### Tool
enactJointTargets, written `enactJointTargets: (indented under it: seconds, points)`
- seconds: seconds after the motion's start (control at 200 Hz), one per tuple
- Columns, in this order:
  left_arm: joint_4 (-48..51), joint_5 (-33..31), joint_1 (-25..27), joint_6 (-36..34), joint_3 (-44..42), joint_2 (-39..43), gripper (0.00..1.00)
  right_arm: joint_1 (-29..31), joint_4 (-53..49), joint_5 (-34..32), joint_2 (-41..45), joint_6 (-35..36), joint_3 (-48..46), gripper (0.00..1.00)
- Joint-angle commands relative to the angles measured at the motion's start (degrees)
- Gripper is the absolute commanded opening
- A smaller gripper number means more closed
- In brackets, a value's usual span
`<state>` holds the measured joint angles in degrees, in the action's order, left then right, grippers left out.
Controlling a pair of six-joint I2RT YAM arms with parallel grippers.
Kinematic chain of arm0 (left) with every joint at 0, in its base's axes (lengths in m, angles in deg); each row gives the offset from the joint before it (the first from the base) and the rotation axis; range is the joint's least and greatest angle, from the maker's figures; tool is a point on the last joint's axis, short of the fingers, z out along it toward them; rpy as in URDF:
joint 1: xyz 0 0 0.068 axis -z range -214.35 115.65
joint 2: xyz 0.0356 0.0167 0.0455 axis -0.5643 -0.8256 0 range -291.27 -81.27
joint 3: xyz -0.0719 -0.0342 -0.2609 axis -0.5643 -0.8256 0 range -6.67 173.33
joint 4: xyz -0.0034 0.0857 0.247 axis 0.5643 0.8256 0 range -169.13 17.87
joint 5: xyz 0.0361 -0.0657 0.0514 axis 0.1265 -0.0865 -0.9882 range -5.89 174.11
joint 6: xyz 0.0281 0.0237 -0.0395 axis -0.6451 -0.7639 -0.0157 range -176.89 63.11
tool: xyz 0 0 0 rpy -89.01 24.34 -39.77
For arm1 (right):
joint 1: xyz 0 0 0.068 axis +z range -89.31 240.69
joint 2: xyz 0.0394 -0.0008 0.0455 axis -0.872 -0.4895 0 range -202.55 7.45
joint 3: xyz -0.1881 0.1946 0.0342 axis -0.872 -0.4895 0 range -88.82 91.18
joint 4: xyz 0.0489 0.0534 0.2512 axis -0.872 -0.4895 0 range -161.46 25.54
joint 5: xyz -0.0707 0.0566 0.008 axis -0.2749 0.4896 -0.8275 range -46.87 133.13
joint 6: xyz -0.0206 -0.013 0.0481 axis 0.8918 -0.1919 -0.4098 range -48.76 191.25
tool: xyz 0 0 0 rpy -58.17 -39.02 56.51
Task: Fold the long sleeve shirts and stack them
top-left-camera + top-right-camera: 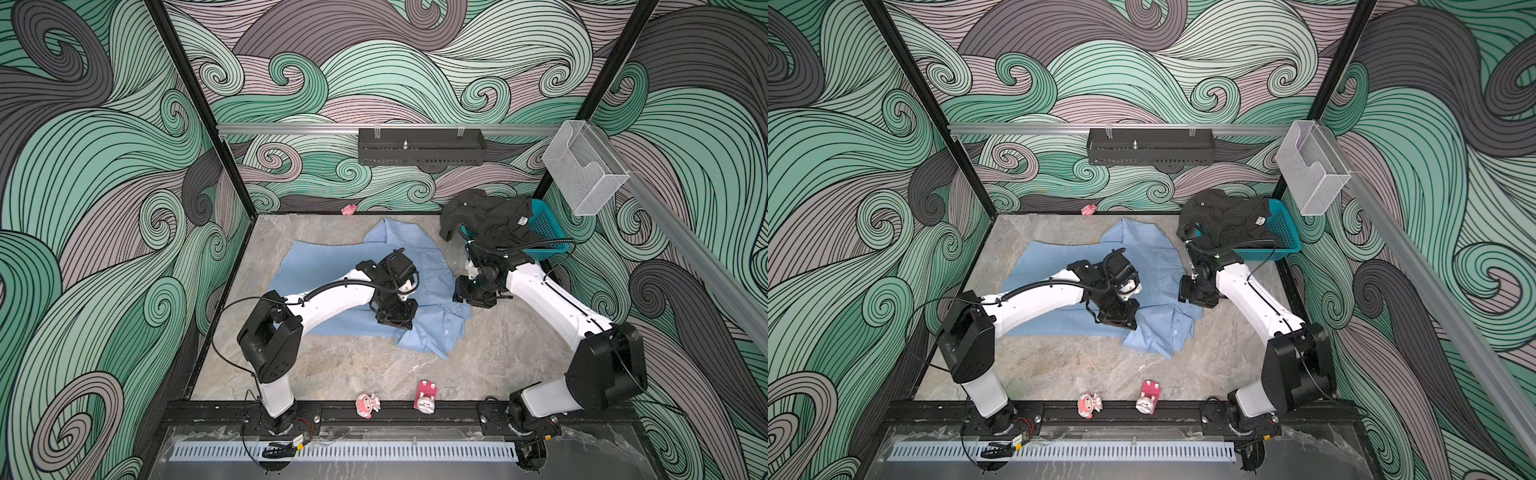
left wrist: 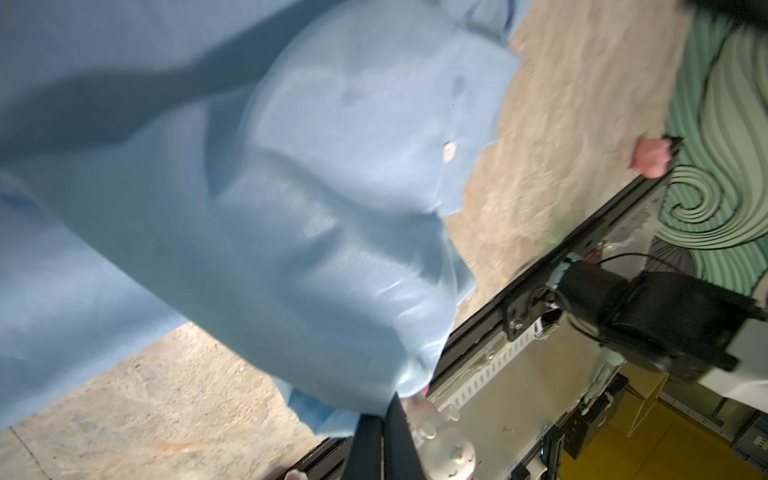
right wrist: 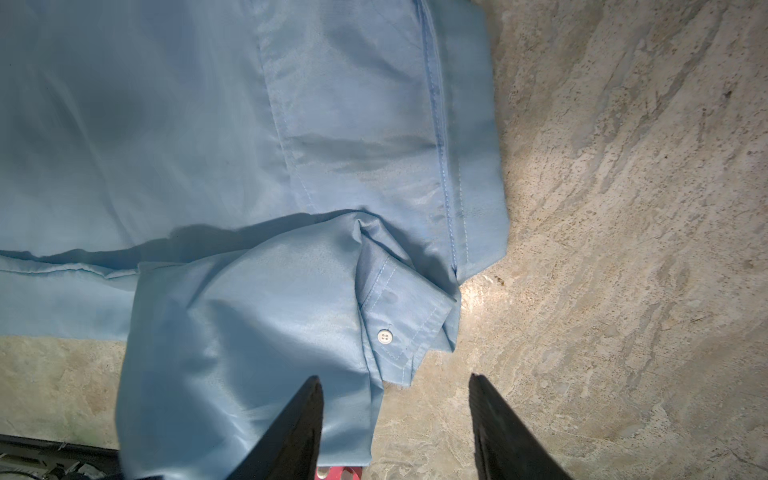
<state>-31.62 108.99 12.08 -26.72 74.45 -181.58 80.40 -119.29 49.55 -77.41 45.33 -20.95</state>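
Blue cloth, the light shirt (image 1: 328, 266), lies spread mid-way across the bench (image 1: 332, 370), rumpled at its near-right corner. The left pincer (image 2: 382, 419) is clenched on a fold of it; the right pincer (image 3: 394, 377) hangs released over the cuff (image 3: 399, 320). The dark shirt (image 1: 490, 220) slumps over the teal basket (image 1: 548, 228) at the far right.

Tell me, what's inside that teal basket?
A crumpled dark shirt fills the teal basket and spills over its rim. Anything beneath it is covered, so I cannot tell.
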Motion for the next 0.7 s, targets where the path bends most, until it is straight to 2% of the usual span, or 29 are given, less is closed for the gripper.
enactJointTargets:
  seconds: [0.0,0.13,0.4,0.695]
  points:
    - [3.4,1.8,-3.0,-1.1,4.1,3.1,0.0,0.2,-1.0,0.0,1.2,0.1,-0.4,0.57]
    - [1.4,5.2,-7.5,1.1,6.7,3.5,0.0,0.2,-1.0,0.2,1.0,0.3,-0.3,0.57]
    - [-7.1,11.1,-16.6,8.7,5.9,-1.0,0.0,0.6,-0.8,2.9,5.1,1.3,-1.7,0.57]
    - [-10.1,9.1,-23.9,13.3,10.2,-11.5,0.0,1.3,0.5,4.2,10.0,1.5,-5.5,0.56]
